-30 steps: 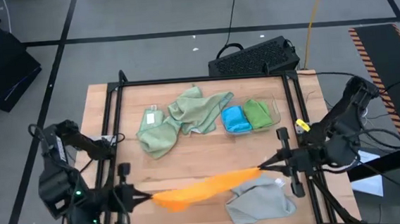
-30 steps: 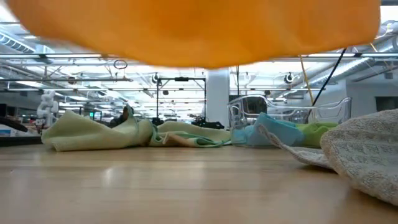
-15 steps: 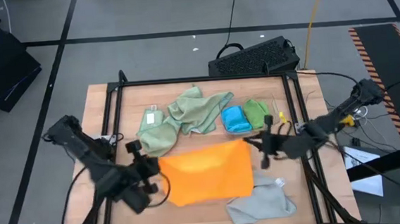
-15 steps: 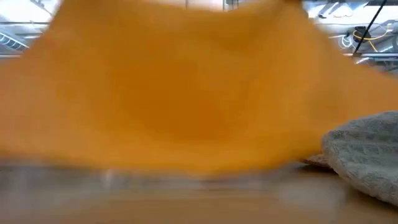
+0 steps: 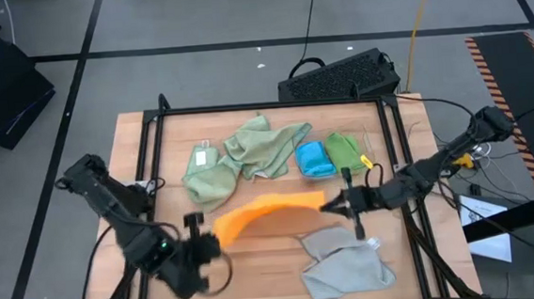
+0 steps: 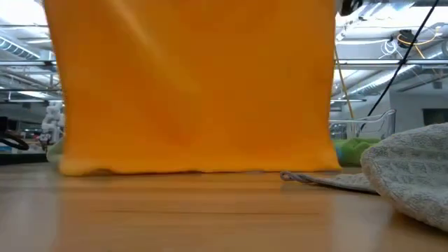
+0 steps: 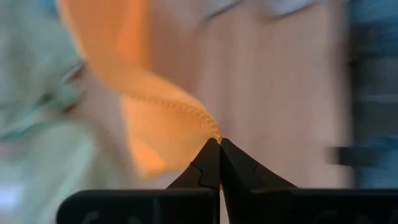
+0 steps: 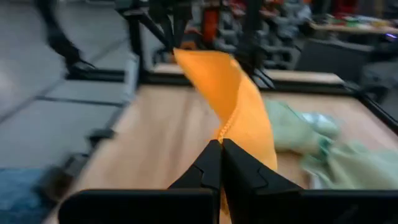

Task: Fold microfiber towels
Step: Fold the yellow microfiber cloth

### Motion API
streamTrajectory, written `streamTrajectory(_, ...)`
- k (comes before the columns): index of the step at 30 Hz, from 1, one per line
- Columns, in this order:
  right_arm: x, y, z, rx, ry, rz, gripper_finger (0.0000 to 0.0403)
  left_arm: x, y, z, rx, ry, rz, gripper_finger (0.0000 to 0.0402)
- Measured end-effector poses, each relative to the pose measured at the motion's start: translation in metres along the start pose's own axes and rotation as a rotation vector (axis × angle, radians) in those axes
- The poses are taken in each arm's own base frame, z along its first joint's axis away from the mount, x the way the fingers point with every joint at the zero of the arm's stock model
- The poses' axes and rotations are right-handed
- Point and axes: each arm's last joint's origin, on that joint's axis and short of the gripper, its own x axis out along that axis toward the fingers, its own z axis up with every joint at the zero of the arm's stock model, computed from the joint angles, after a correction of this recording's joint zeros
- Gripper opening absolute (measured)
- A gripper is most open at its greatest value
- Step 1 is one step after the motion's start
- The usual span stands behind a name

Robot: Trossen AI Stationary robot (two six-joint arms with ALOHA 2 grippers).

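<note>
We see no words we can read anywhere. The left gripper (image 5: 207, 237) and right gripper (image 5: 332, 204) each pinch a corner of the orange towel (image 5: 262, 209), stretched between them, hanging down to the table (image 5: 274, 248). It hides most green towels (image 5: 240, 161) in the low view.

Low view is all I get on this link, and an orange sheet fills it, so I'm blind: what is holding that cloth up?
Observer: Both claws. The left claw is shut on one corner of the orange towel.
Operator: And the other corner?
Observer: The right claw is shut on the opposite corner, so the towel hangs stretched between them over the wooden table.
Operator: What is hidden behind it?
Observer: Two pale green towels lie crumpled at the back, beside a clear tray holding a blue towel and a bright green towel.
</note>
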Motion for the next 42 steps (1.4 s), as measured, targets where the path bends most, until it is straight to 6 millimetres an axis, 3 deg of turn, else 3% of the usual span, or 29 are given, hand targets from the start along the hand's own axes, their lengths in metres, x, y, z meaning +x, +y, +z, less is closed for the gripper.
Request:
streamTrajectory(6, -0.007, 0.030, 0.041, -0.028, -0.055, 0.040, 0.0000, -0.058, -0.027, 0.004, 0.125, -0.222, -0.122, 0.0003)
streamTrajectory(9, -0.010, 0.039, 0.059, -0.071, -0.026, 0.042, 0.0000, -0.083, -0.025, -0.001, 0.140, -0.275, -0.070, 0.0003)
streamTrajectory(12, -0.009, 0.039, 0.064, -0.101, 0.019, 0.033, 0.0000, -0.090, -0.014, -0.011, 0.102, -0.245, 0.039, 0.0003)
streamTrajectory(15, -0.002, 0.029, 0.051, -0.107, 0.070, -0.014, 0.0000, -0.074, -0.002, -0.023, 0.044, -0.132, 0.165, 0.0003)
streamTrajectory(23, 0.025, -0.022, -0.025, -0.086, 0.207, -0.222, 0.0000, 0.010, 0.025, -0.048, 0.016, 0.147, 0.394, 0.0003)
streamTrajectory(27, 0.031, -0.045, -0.049, -0.058, 0.186, -0.200, 0.0000, 0.040, 0.042, -0.061, 0.021, 0.248, 0.497, 0.0003)
streamTrajectory(33, 0.032, -0.068, -0.068, -0.010, 0.184, -0.141, 0.0000, 0.062, 0.050, -0.065, 0.030, 0.267, 0.506, 0.0003)
streamTrajectory(42, 0.030, -0.063, -0.086, 0.008, 0.236, -0.075, 0.0000, 0.065, 0.033, -0.067, 0.092, 0.206, 0.397, 0.0003)
